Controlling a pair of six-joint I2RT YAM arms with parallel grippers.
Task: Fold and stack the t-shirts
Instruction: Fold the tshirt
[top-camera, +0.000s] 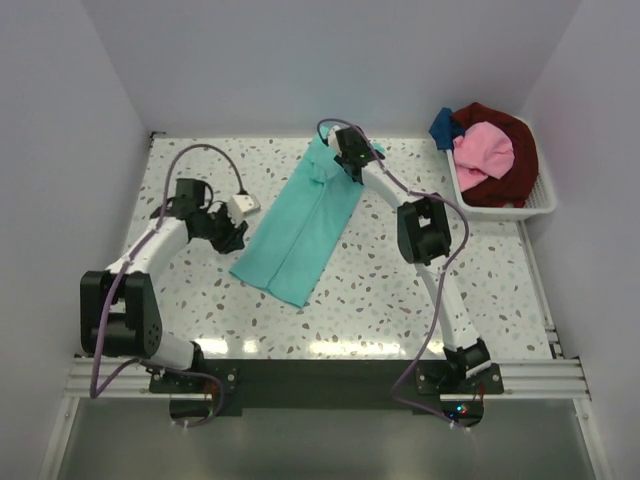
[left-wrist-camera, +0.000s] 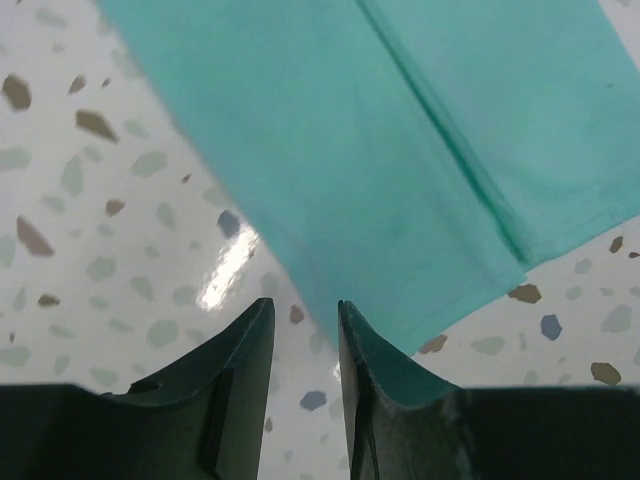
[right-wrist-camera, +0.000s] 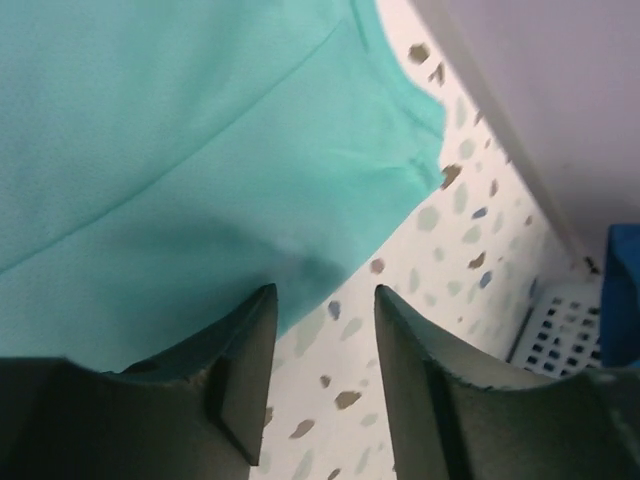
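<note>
A teal-green t-shirt (top-camera: 300, 225), folded lengthwise into a long strip, lies diagonally on the speckled table. My left gripper (top-camera: 235, 238) sits just off the strip's lower left edge. In the left wrist view it (left-wrist-camera: 305, 310) is slightly open and empty, with the shirt's hem corner (left-wrist-camera: 400, 150) just ahead of the right finger. My right gripper (top-camera: 352, 165) is at the strip's far right end. In the right wrist view it (right-wrist-camera: 323, 295) is open and empty over the shirt's edge (right-wrist-camera: 200, 150). Pink (top-camera: 485, 150), dark red (top-camera: 510, 175) and blue (top-camera: 443, 127) shirts lie in the basket.
A white slatted basket (top-camera: 540, 205) stands at the back right corner and also shows in the right wrist view (right-wrist-camera: 560, 320). Grey walls close the table on the left, back and right. A metal rail runs along the near edge (top-camera: 330, 375).
</note>
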